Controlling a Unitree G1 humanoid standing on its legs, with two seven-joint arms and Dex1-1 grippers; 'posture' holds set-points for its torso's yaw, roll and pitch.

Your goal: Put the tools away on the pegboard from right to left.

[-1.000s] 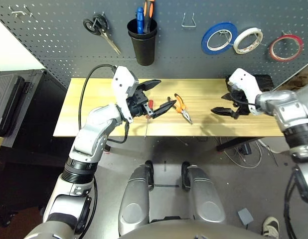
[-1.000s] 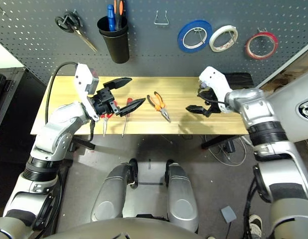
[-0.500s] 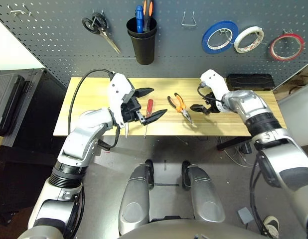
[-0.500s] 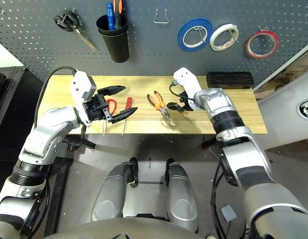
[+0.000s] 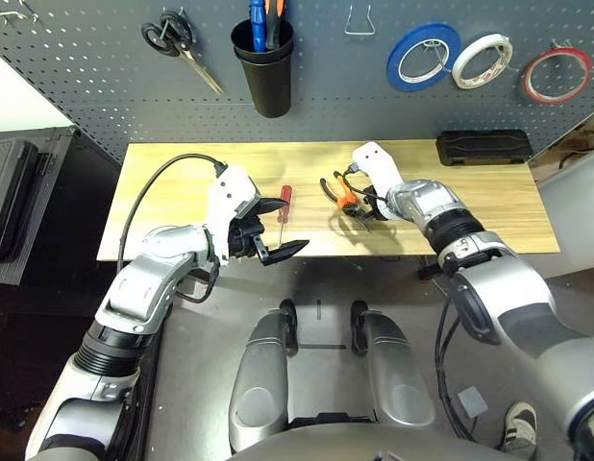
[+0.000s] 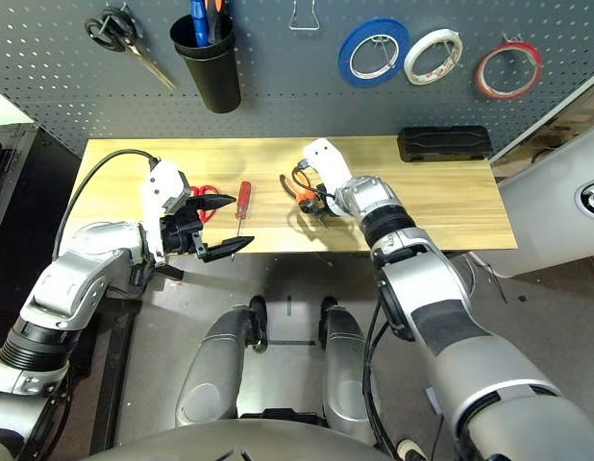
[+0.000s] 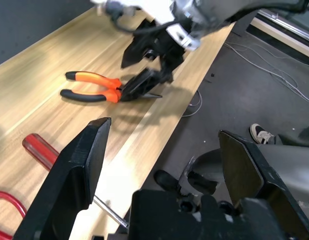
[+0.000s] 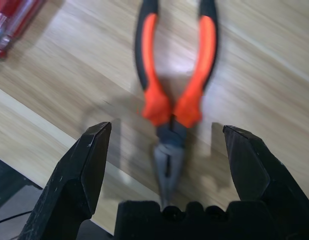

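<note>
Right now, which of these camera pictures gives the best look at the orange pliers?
The right wrist view: the pliers lie large between the open right gripper, handles and nose both plain. The left wrist view shows them whole but smaller, the right gripper at their nose. In the head views they are small and partly hidden by that gripper.

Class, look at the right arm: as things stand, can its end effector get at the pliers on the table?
Probably yes. The right end effector hangs open directly over the pliers, fingers either side, with nothing between them.
</note>
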